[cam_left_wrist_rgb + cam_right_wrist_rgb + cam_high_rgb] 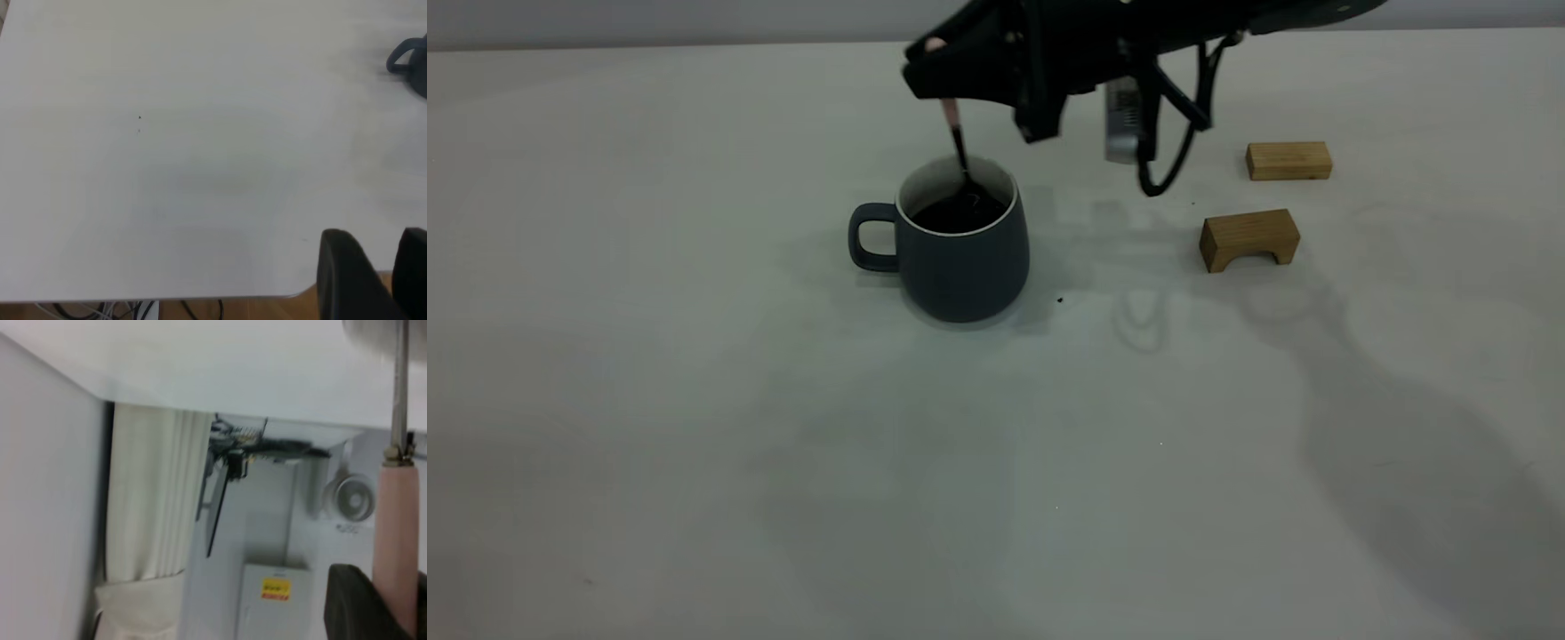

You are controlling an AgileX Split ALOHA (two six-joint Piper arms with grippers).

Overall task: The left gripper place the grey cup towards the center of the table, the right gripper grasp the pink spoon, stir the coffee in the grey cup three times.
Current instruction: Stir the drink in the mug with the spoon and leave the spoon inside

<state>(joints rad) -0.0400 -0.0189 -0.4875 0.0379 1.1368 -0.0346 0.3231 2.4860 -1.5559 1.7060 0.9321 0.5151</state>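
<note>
The grey cup (pixel 960 267) stands upright near the middle of the table (pixel 694 400), handle toward the view's left, with dark coffee (pixel 959 213) inside. My right gripper (pixel 938 67) hangs just above the cup, shut on the pink spoon (pixel 951 117). The spoon points down and its metal end dips into the coffee. In the right wrist view the pink spoon (pixel 395 520) runs up from between the fingers (pixel 353 607). My left gripper (pixel 385 267) is shut or nearly so and holds nothing at the table's edge, far from the cup (pixel 408 57).
Two tan wooden blocks lie to the right of the cup: a flat block (pixel 1288 161) farther back and an arch-shaped block (pixel 1248 238) nearer. The right arm's cable (pixel 1165 169) loops down between the cup and the blocks.
</note>
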